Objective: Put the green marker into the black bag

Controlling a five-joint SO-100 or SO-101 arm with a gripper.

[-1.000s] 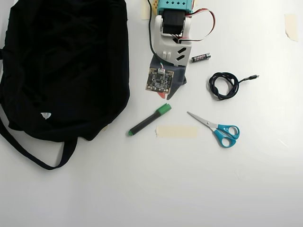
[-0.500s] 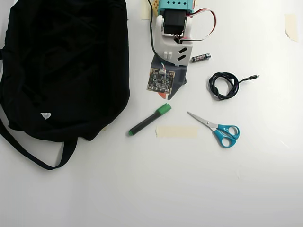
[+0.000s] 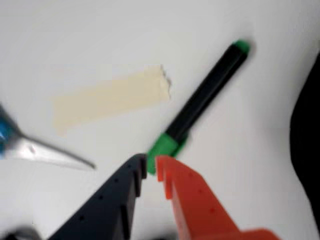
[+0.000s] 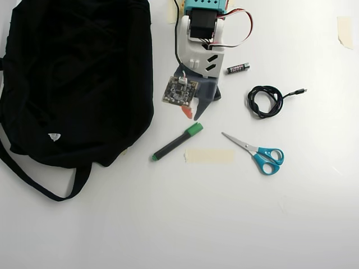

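Just above the green cap of the green marker [image 4: 177, 142], hand [image 4: 190, 116] poised with tips nearly together, only a narrow slit between the dark finger [image 3: 122, 192] and the orange finger [image 3: 187, 192], nothing held. Marker lying flat and diagonal on the white counter [image 4: 179, 224], cap toward the arm, small green end toward the black bag [image 4: 73, 78], near the bag's lower right edge but apart from it. Strip of beige tape [image 4: 209, 156] just beside the marker, blue-handled scissors [image 4: 258, 153] further right in the overhead view. Coiled black cable [image 4: 266, 101] and small battery [image 4: 238, 68] right of the arm. Bag filling the upper left, one strap trailing toward the bottom edge.
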